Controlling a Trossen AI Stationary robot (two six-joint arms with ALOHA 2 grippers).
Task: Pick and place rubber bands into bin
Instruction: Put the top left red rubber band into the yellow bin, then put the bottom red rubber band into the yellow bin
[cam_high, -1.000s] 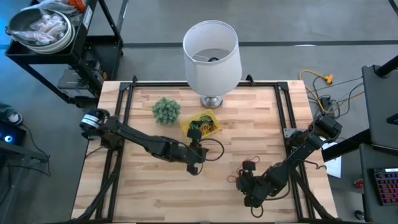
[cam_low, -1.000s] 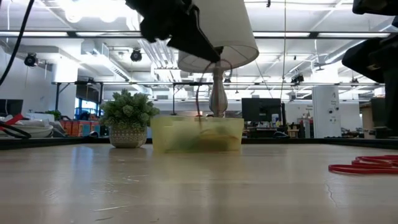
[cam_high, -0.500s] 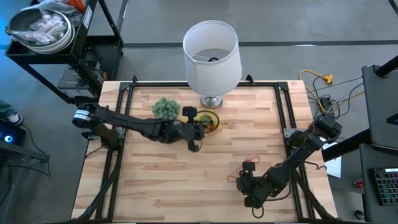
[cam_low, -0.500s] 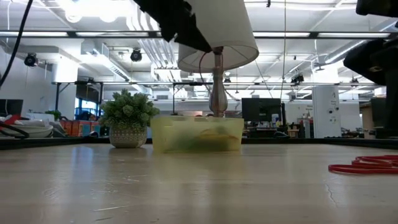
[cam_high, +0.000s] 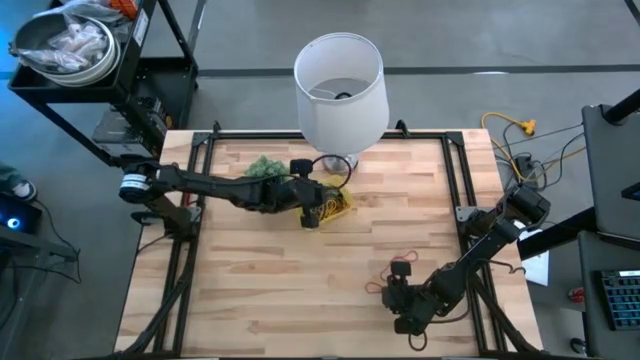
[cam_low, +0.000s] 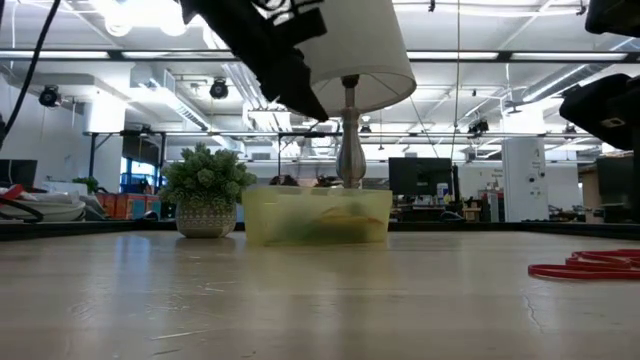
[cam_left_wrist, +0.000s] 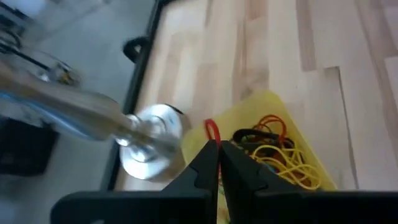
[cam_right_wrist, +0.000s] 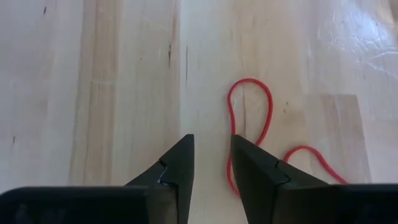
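Note:
My left gripper (cam_left_wrist: 217, 149) is shut on a red rubber band (cam_left_wrist: 212, 129) and hangs over the yellow bin (cam_high: 338, 205), at the side nearest the lamp's foot. The bin (cam_left_wrist: 298, 118) holds several yellow, orange and black rubber bands (cam_left_wrist: 277, 152). My right gripper (cam_right_wrist: 211, 149) stands open just above the table near its front right. A red rubber band (cam_right_wrist: 250, 115) lies flat on the wood just beyond and beside its fingers, with nothing between them. More red bands (cam_low: 590, 266) lie there. My left gripper pinches the red rubber band between its two fingertips. A short loop of the band (cam_left_wrist: 212, 129) sticks out past the tips. The fingers slant down from the table's left side. The band is lifted clear, above the bin.
A white lamp (cam_high: 340, 85) stands at the far edge right behind the bin, its metal foot (cam_left_wrist: 149, 146) close to my left fingers. A fuzzy green plant (cam_high: 262, 168) sits to the bin's left, partly under my left arm. Bare wood lies at the near left.
My left gripper, staying shut, has swung from the middle of the table toward the far edge and now hangs over the bin beside the lamp's foot.

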